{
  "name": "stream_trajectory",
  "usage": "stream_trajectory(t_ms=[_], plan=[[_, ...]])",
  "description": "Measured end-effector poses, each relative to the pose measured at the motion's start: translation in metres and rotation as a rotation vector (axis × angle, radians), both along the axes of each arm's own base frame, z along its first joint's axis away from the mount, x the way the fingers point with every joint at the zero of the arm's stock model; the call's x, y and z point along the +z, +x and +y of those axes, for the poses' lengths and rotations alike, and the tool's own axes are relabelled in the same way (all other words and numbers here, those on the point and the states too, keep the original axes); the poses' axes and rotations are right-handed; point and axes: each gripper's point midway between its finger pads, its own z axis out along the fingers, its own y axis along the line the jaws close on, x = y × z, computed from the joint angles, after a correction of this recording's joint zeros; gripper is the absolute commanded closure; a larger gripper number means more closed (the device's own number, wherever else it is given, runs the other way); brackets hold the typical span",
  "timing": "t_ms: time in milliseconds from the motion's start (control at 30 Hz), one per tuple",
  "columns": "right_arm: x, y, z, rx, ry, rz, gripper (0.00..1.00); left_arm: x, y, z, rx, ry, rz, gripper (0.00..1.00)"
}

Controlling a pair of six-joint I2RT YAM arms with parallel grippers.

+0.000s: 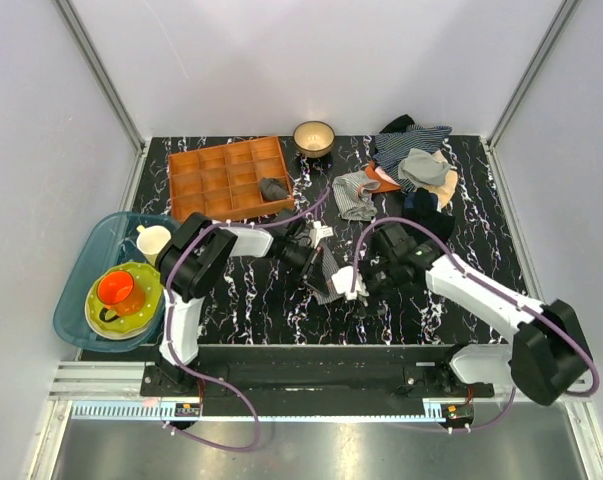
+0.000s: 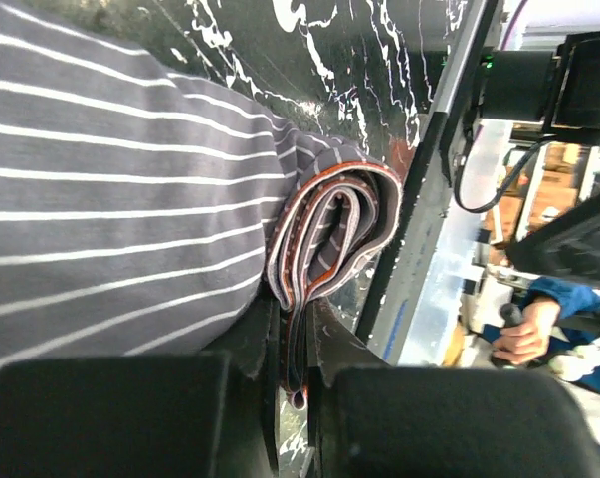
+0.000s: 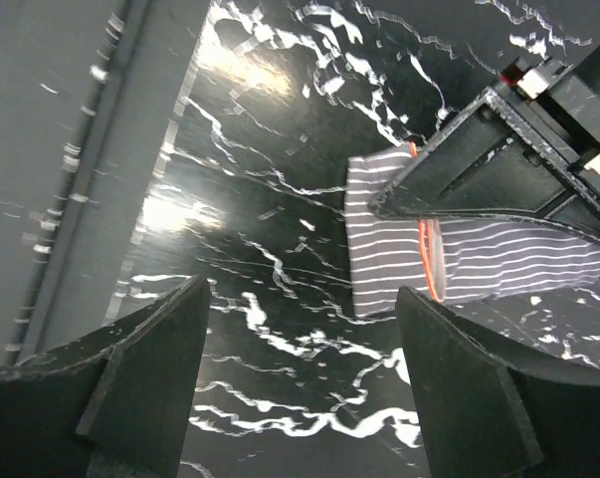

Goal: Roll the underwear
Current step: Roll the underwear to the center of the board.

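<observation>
Progress: your soft grey cloth underwear with thin white stripes (image 2: 130, 219) looks part rolled. One end is coiled in a spiral and the rest is still unrolled.
Remaining: you probably need to roll up the uncoiled stretch.
Left gripper (image 2: 295, 349): clamped on the edge layers at the coil.
Right gripper (image 3: 301, 299): spread wide, holding nothing, near the garment's end, not touching.
Location: on the black marbled table (image 3: 280, 199), between both grippers.

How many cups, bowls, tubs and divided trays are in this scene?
Cups: 2, the white cup and the orange cup
Bowls: 1, the tan bowl
Tubs: 1, the teal tub
Divided trays: 1, the orange divided tray
Total: 5
</observation>
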Motion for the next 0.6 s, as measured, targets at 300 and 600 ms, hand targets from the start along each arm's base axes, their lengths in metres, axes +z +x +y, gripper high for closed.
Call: stream_trajectory(t_ms=[300, 600], plan=[[-0.071, 0.033, 0.020, 0.095, -0.164, -0.253, 0.24, -0.001, 0.003, 0.000, 0.037, -0.007, 0.161, 1.00], [-0.078, 0.067, 0.029, 0.060, -0.170, -0.411, 0.47, 0.000, 0.004, -0.002, 0.058, -0.004, 0.218, 0.94]])
